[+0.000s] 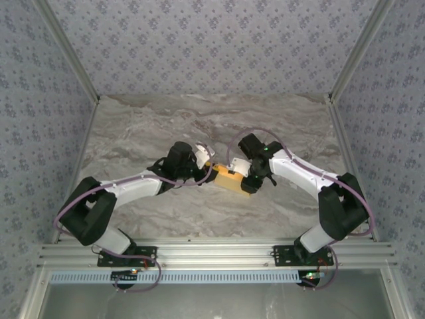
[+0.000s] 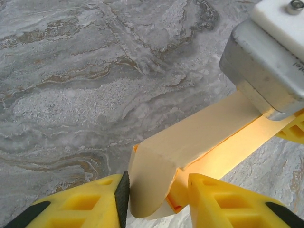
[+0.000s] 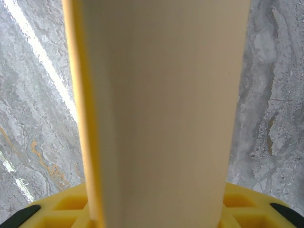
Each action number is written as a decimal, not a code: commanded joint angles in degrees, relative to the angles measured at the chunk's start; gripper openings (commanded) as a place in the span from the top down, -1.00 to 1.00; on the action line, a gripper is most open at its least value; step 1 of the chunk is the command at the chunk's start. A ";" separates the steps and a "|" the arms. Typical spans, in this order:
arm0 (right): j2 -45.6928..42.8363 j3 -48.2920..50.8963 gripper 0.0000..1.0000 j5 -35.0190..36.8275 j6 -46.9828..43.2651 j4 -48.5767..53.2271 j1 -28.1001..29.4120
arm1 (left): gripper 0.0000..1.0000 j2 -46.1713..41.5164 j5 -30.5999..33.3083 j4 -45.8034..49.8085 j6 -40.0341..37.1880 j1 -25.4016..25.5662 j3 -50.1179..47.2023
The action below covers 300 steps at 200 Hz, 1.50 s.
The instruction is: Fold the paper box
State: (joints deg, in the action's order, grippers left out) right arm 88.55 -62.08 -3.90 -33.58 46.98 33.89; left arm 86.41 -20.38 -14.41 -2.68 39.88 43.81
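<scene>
The paper box (image 3: 161,104), a length of thin yellow-orange card, is nearest of all in the right wrist view. Its pale face runs straight up from between the chunky yellow plastic fingers of the right gripper (image 3: 156,218), which is closed against it on both sides at a middling width. So close, the card is blurred and cut off at the top, and its folds cannot be read there. One brighter orange edge runs down its left side.

The left wrist view gives what that one lacks: the box's other end, where a curled flap (image 2: 149,183) sits between the yellow fingers of the left gripper (image 2: 156,192). The jaws stand part-way closed around it. The black pad (image 2: 122,190) of one finger lies against the curl and the other finger sits just beside the orange edge, but I cannot tell whether they are pressing. Beyond, the box stretches up and to the right, where the grey-and-white body of the right gripper covers its far end.

From above, past the aluminium rail (image 1: 212,252) at the near edge, the two arms meet at mid-table with the box a small yellow bar between them. The flaps are too small to make out here, and I cannot tell whether the box touches the grey-veined marble-look table top (image 1: 133,133). Blue-grey patterned walls (image 1: 212,40) stand behind.
</scene>
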 commanded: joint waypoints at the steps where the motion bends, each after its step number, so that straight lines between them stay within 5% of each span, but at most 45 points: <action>1: 2.40 0.83 0.32 -0.17 0.88 -0.74 0.02 | 0.39 1.10 -0.39 2.01 -2.50 0.16 2.38; 30: 3.53 0.70 0.32 -0.07 1.07 -0.84 0.27 | 0.74 1.53 -1.93 3.20 -2.71 -0.06 3.18; 68: 6.50 -0.74 0.33 2.99 1.70 -0.23 1.85 | 0.81 1.35 -2.56 4.15 0.81 0.07 4.70; 135: 7.41 -3.55 0.30 3.43 2.10 1.53 1.98 | 0.72 0.33 -1.26 7.32 5.17 -0.07 6.99; 176: 6.76 -3.72 0.30 1.91 2.52 1.19 1.56 | 0.22 -1.71 -1.50 7.75 6.61 -0.37 6.35; 198: 6.80 -3.66 0.30 1.56 2.32 1.69 1.18 | 0.17 -3.81 -2.12 7.89 6.98 -1.33 5.30; 300: 5.95 -2.99 0.30 -0.71 2.30 2.11 0.08 | 0.30 -2.09 -4.17 11.21 0.38 -1.44 4.50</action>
State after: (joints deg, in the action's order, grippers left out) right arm 92.58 -66.54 -3.46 -32.12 49.41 34.26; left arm 82.94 -23.66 -3.60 -0.03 37.41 48.31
